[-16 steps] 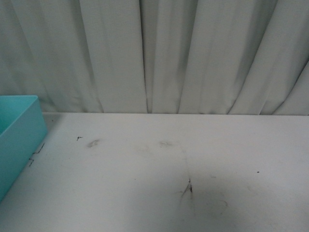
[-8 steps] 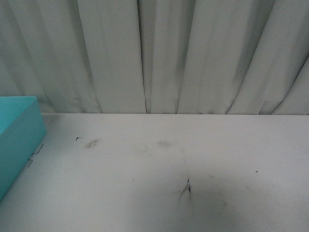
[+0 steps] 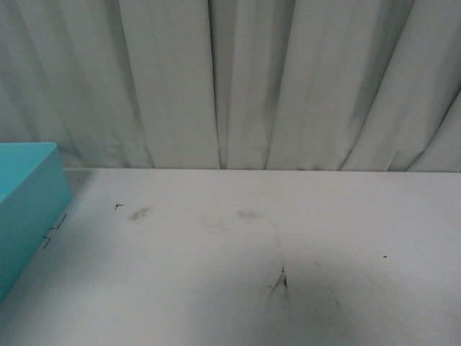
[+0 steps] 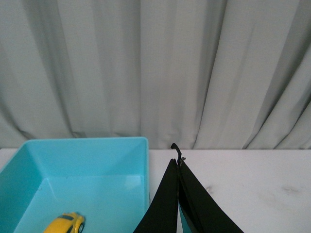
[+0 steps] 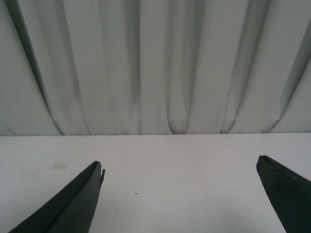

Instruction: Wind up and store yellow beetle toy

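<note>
Pale pleated curtain (image 3: 252, 79) is seen across the whole bkgd in all 3 views. White table (image 3: 302, 216) is spread below it; no arm is shown in front view. At the table's far L edge a teal bin (image 3: 29, 194) is set, so L arm is judged the nearer one and R arm well apart. R gripper (image 5: 180, 167) is held w/ fingers wide apart over bare tabletop, nothing between them. L gripper (image 4: 178, 162) is held w/ tips pressed together, empty, just beside the bin wall nearest table centre. The yellow beetle toy (image 4: 64, 224) is found on the bin floor, further in from that wall, apart from L gripper. It is only partly framed, w/ long axis approx. slanted to the walls, not certain. Storing is judged done; winding can't be confirmed. Only that wall is judged in the way of any re-grasp. Dark scuffs (image 3: 281, 281) are noted mid-table.
</note>
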### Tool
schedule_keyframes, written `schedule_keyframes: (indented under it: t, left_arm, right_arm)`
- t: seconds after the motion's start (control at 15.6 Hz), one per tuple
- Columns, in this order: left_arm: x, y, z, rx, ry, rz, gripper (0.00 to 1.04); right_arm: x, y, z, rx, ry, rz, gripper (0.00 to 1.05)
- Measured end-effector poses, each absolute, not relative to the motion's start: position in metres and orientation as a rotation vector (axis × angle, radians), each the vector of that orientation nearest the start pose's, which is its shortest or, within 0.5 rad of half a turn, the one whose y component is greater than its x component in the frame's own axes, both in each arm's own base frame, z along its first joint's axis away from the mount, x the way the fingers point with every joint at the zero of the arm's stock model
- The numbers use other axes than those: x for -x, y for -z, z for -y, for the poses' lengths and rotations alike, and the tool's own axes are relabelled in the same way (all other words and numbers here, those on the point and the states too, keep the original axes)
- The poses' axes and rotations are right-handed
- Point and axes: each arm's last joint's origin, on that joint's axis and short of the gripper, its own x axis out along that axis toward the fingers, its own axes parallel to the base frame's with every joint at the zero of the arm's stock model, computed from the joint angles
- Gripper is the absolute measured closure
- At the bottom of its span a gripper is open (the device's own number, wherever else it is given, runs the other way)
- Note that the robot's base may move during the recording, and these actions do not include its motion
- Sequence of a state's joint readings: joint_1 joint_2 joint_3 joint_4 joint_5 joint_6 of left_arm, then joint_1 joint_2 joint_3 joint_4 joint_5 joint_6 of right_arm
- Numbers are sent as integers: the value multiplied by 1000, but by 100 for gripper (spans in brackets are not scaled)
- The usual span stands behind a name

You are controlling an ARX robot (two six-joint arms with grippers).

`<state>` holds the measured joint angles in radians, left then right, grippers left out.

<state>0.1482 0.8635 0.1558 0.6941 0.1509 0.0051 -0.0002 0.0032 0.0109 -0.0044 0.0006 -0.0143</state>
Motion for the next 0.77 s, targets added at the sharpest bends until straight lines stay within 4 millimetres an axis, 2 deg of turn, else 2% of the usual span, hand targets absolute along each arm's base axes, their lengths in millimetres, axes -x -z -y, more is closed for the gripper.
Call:
schedule_keyframes:
  t: [0.45,0.58,0.77]
  left_arm:
    - [-139,-176,1,-4,18,-9,103]
    - [-134,-172,0,-4,-2,31,103]
    - [-132,-166,0,-4,-2,-18,103]
  right_arm:
    - [-97,-167,0,15,1,3,7]
    - [-97,-167,0,14,1,3,7]
    - [-97,-167,0,15,0,4,7]
